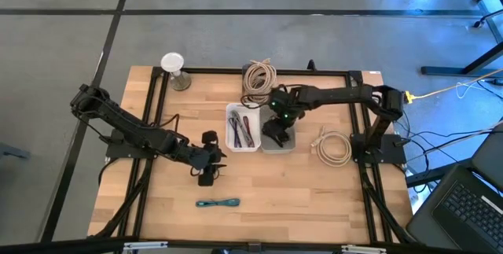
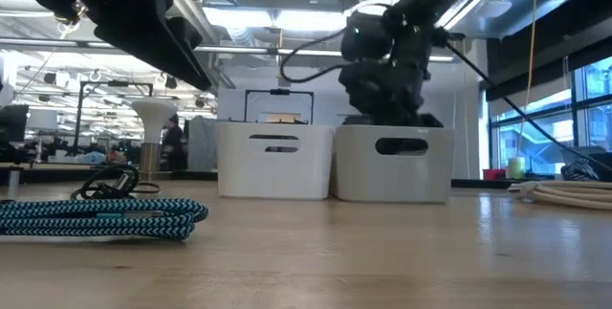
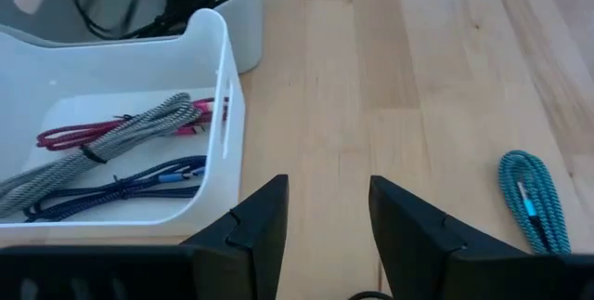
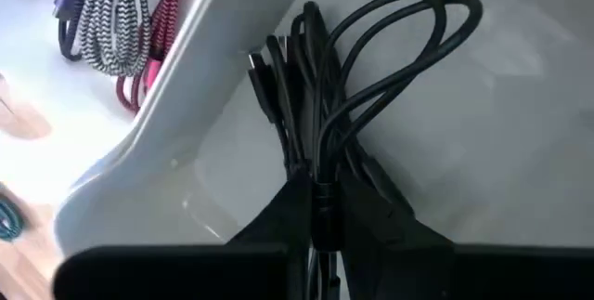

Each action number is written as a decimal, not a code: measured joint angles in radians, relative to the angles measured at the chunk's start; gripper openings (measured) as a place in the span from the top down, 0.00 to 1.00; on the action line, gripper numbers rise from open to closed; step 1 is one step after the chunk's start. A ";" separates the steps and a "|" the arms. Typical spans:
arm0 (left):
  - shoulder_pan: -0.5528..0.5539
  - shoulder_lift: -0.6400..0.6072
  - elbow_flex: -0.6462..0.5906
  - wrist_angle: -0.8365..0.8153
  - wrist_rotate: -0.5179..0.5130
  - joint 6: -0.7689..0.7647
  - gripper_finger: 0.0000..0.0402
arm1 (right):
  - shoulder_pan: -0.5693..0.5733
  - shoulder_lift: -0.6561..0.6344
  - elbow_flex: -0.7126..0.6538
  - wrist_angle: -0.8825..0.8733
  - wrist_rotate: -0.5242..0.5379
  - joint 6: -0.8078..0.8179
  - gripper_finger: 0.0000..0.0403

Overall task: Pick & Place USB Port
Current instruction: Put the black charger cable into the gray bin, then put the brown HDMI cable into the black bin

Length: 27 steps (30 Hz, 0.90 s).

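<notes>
A bundled black cable [image 4: 325, 105] hangs inside the right-hand white bin [image 1: 280, 145], with my right gripper [image 4: 320, 209] shut on it and reaching steeply down into the bin [image 2: 392, 161]. The left-hand white bin [image 1: 242, 128] holds several coiled cables, grey, red and blue [image 3: 111, 142]. A teal braided cable [image 1: 218, 203] lies coiled on the table near the front. My left gripper [image 3: 329, 216] hovers open and empty over bare wood between the teal cable [image 3: 534, 198] and the bins. My right gripper pinches the black cable bundle between its two fingers near one end of the bundle [image 4: 320, 184]. The fingers come from above, slanting steeply down. The loops [image 4: 408, 31] hang beyond the fingertips inside the bin; whether they rest on its floor I cannot tell.
Two beige cable coils lie on the table, one at the far edge [image 1: 258, 75] and one right of the bins [image 1: 334, 148]. A white round stand [image 1: 174, 69] is at the far left. A small black cable [image 2: 110, 187] lies behind the teal one [image 2: 100, 218].
</notes>
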<state>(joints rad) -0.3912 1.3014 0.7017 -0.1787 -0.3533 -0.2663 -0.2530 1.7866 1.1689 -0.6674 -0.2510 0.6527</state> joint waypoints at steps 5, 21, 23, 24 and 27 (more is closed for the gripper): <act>0.000 0.000 0.000 0.000 -0.005 0.003 0.64 | -0.003 -0.005 -0.083 0.190 -0.016 0.047 0.92; 0.000 0.000 0.000 0.004 0.003 0.018 0.64 | -0.008 -0.006 -0.024 0.060 0.031 -0.074 0.54; 0.000 0.000 0.000 0.003 0.003 0.018 0.64 | -0.008 -0.023 0.009 -0.008 0.059 -0.091 0.50; 0.000 0.000 0.000 0.003 0.003 0.018 0.64 | -0.008 -0.036 0.031 -0.033 0.082 -0.099 0.48; 0.000 0.000 0.000 0.003 0.003 0.018 0.64 | 0.004 -0.095 0.090 -0.142 0.180 -0.118 0.45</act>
<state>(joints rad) -0.3912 1.3014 0.7017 -0.1753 -0.3500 -0.2485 -0.2486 1.6912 1.2587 -0.8096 -0.0711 0.5348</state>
